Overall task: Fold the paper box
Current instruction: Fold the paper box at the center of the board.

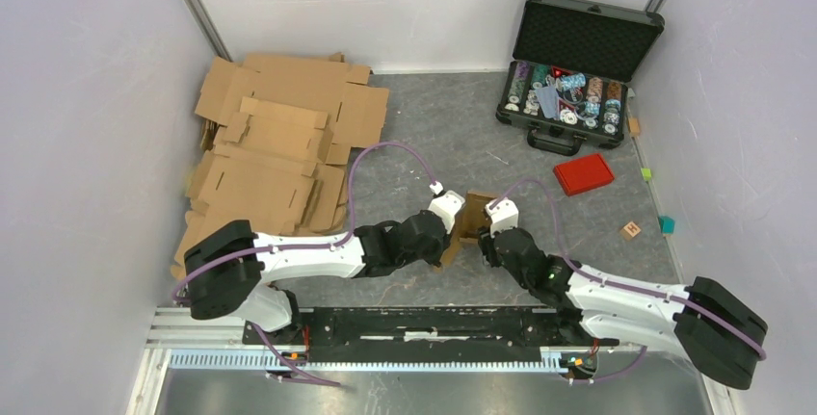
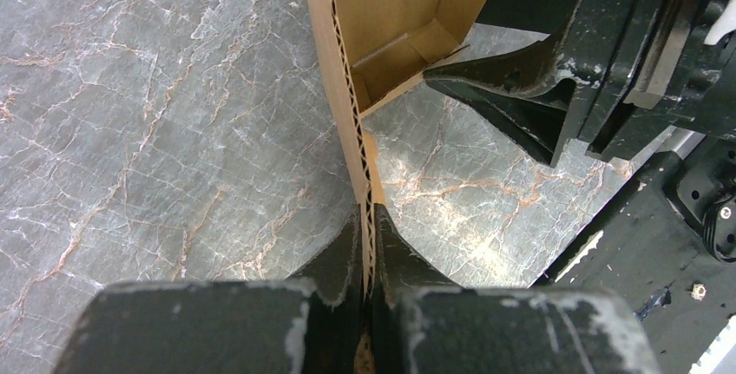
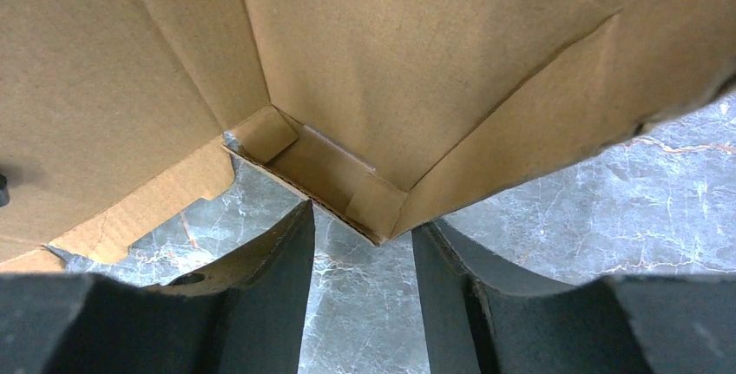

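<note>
A wall of the paper box (image 2: 345, 88) is pinched edge-on between the pressed-together left fingers (image 2: 354, 251). The right fingers (image 3: 285, 257) are spread beneath its corner, with nothing gripped. The box is seen mid-desk (image 1: 434, 126) between both wrists, largely hidden from above. The open black case (image 1: 586, 41) is filled with chips (image 1: 568, 99), which are hard to make out.

White arm links (image 1: 308, 253), black joints (image 1: 403, 242), purple cables (image 1: 349, 189), scuffed black jaws
</note>
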Robot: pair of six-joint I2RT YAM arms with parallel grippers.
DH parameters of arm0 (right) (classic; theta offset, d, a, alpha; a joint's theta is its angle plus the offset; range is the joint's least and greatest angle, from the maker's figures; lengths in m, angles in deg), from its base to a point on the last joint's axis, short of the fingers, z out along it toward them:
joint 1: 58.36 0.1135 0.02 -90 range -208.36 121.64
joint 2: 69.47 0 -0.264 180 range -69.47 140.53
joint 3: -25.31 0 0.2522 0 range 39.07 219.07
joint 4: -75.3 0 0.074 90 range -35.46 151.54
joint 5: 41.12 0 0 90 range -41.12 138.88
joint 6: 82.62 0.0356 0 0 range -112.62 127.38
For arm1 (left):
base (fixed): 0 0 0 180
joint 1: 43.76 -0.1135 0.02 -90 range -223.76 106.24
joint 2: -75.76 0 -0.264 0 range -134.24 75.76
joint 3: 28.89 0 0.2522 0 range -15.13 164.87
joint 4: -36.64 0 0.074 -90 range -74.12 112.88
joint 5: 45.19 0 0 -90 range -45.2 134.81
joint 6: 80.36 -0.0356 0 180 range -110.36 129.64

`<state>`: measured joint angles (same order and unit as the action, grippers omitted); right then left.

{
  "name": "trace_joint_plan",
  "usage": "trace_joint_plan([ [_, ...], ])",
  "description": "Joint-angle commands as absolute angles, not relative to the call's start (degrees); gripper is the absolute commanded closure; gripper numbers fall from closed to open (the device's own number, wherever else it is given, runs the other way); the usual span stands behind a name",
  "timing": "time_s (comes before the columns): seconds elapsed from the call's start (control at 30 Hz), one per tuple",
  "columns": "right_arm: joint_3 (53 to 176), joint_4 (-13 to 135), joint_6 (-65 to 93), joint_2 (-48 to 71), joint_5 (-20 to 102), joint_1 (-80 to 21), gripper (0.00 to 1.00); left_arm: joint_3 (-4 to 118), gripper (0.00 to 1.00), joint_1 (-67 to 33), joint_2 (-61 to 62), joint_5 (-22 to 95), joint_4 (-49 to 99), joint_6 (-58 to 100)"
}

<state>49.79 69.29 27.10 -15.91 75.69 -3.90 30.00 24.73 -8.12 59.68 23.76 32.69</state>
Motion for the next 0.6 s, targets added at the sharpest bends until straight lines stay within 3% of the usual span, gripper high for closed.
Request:
trace_joint_plan([
  [0.0, 50.01, 73.79, 28.13, -14.71, 75.79, -3.88, 0.5, 32.36, 0.98, 25.25, -9.0, 56.16, 25.16, 31.13],
  [0.57, 49.15, 79.42, 31.32, -10.87, 79.98, -3.84, 0.66, 32.51, 0.98, 25.3, -9.81, 53.53, 26.7, 32.01],
])
